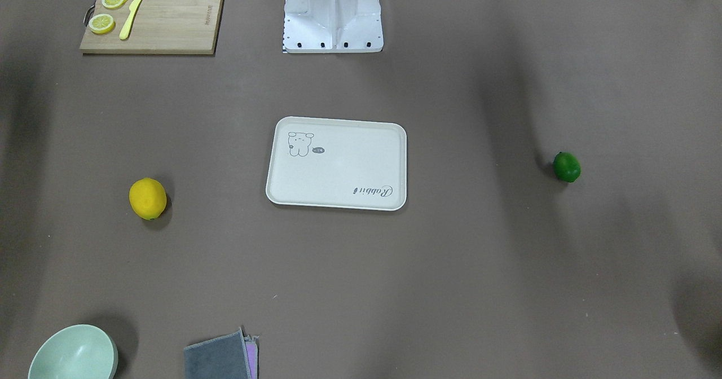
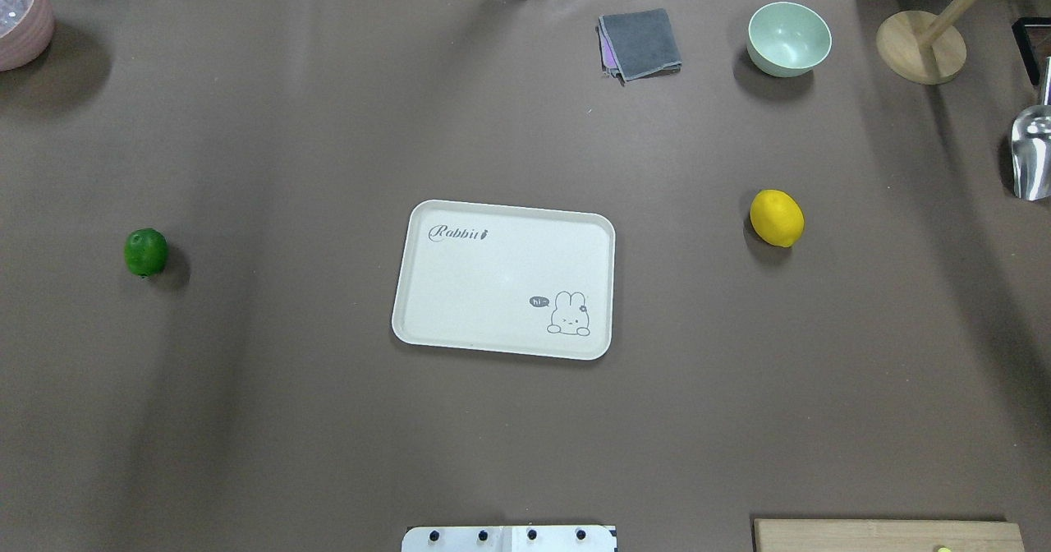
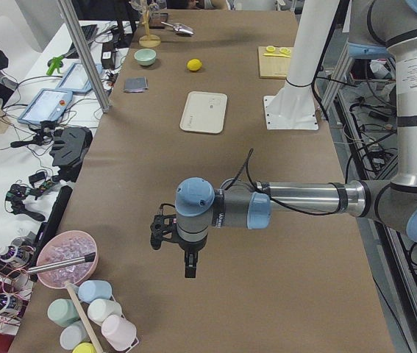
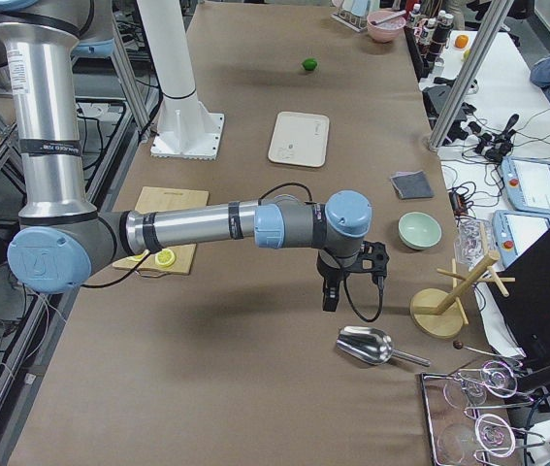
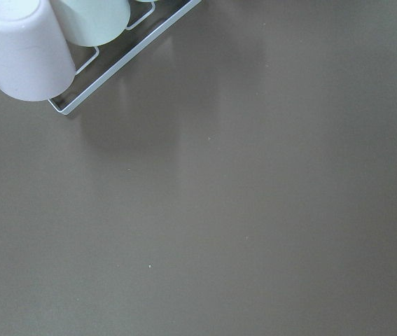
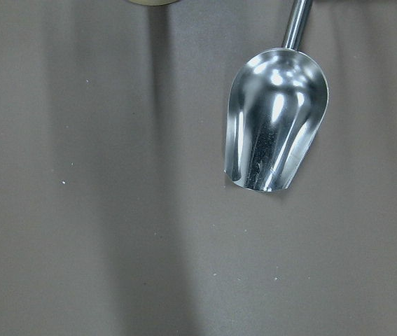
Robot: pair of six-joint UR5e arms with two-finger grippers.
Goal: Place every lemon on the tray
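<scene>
At counter centre: tray. Overhead view: yellow lemon at tray's 3 o'clock, green lemon at 9 o'clock, both well apart from tray. Opening of left hand, right hand: cannot tell.

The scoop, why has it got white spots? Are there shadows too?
Right wrist view: bright glare spots sit on the shiny scoop, probably reflected lamps. Overhead view: soft dark shadows lie beside the yellow lemon, the green lemon and the bowl.
</scene>
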